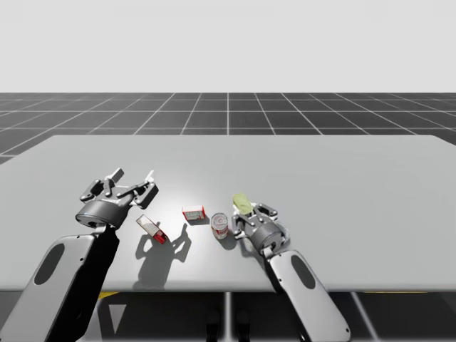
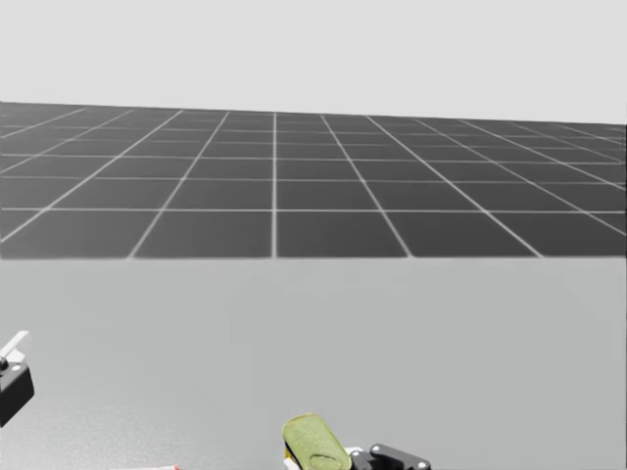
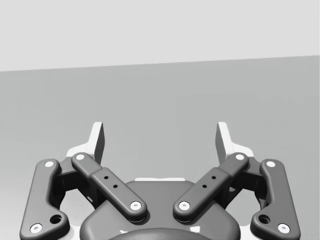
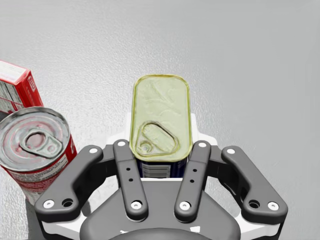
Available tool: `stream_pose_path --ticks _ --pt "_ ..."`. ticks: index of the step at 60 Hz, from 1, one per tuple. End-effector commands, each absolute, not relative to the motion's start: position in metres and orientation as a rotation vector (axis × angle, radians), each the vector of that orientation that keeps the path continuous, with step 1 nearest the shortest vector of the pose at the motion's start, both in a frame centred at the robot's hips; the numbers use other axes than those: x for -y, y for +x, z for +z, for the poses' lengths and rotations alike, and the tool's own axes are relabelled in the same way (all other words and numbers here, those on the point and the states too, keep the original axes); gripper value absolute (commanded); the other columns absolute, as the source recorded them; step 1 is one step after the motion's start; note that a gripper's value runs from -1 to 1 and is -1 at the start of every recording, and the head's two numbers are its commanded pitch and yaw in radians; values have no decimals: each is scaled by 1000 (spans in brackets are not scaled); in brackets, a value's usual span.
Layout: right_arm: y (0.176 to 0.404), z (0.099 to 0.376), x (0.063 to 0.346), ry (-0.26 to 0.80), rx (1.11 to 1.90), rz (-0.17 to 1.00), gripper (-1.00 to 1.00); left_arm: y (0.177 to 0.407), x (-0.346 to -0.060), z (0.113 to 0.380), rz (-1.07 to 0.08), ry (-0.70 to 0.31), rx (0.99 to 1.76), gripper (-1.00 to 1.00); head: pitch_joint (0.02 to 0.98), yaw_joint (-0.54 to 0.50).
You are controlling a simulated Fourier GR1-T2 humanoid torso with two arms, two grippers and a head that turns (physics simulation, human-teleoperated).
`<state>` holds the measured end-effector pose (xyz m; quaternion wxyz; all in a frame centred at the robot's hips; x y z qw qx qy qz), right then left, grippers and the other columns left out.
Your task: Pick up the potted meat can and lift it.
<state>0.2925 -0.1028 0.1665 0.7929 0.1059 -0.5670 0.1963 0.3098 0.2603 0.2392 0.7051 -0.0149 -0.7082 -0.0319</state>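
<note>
Oblong blue metal can with yellow-green pull-tab lid [image 4: 160, 107]: pinched upright between both fingers of the right hand [image 4: 161, 145], just beside a red round tin can [image 4: 35, 145]. Left hand [image 3: 161, 140]: fingers spread, above the grey counter [image 3: 160, 100].

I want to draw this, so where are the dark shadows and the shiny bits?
High view: my left gripper throws a dark shadow on the table, toward its near edge. Right wrist view: the metal top of the round red can gleams, while the lid of the potted meat can looks dull green.
</note>
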Motion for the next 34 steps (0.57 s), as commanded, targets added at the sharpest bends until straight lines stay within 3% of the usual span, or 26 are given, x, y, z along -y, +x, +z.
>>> stream_pose_path --ticks 1,11,34 --pt "301 214 104 164 1367 365 997 310 -261 239 -70 -33 1574 -1000 401 -87" --pt "297 246 104 148 1459 373 982 310 -260 240 -69 -31 1576 -1000 401 -88" --pt "283 337 116 88 1765 328 1000 310 -260 240 -69 -28 1578 -1000 404 -81"
